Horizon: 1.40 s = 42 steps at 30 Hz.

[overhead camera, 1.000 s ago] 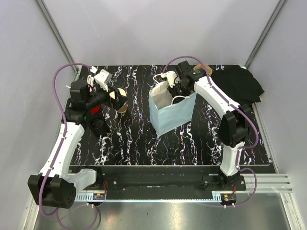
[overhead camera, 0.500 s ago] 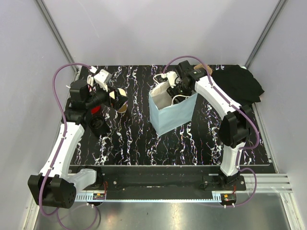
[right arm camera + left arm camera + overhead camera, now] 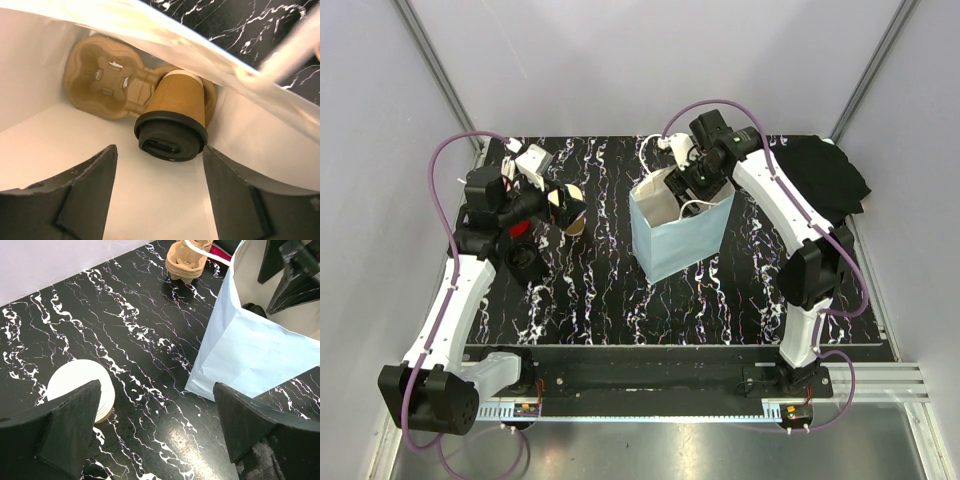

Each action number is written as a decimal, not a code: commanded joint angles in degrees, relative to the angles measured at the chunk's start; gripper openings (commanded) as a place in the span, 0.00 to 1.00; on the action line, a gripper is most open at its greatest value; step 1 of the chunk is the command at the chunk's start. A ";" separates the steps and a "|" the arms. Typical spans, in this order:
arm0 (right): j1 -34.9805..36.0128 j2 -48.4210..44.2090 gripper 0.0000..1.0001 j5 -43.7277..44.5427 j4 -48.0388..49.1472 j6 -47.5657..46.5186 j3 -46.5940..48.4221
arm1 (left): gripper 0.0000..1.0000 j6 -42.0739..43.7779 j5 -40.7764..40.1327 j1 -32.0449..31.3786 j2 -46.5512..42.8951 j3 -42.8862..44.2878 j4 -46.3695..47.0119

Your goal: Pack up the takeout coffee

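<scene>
In the right wrist view the takeout coffee (image 3: 176,106), a tan paper cup with a black lid (image 3: 170,137), sits inside the pale blue paper bag (image 3: 680,236). It rests tilted in a brown pulp carrier (image 3: 102,82) on the bag's floor. My right gripper (image 3: 160,186) hangs open above the lid, both fingers clear of the cup. In the top view it (image 3: 706,176) is at the bag's mouth. My left gripper (image 3: 160,430) is wide open over bare table, to the left of the bag (image 3: 260,347), holding nothing.
A stack of nested cups (image 3: 80,387) lies beside my left finger. More pulp carriers (image 3: 186,262) sit behind the bag. Black lids (image 3: 525,260) are at the left. A black cloth (image 3: 820,175) covers the far right corner.
My right gripper has opened, let go of the lidded cup in the bag, and risen toward the bag's mouth. The left arm has not moved.
</scene>
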 commanded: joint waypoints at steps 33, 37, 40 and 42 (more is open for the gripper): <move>0.46 -20.12 1.00 6.62 0.26 -1.74 5.17 | 0.99 -0.21 1.21 1.11 -1.11 -0.38 3.01; 0.03 -24.07 1.00 9.79 4.22 -1.74 1.48 | 0.99 -0.21 1.12 1.19 -1.20 -0.38 3.01; -1.73 -26.27 1.00 10.41 6.42 -1.65 -1.25 | 0.99 -0.21 1.30 1.28 -1.29 -0.38 3.01; -4.27 -27.50 1.00 10.24 9.13 -1.12 -3.97 | 0.99 -0.21 1.21 1.37 -1.29 -0.38 3.01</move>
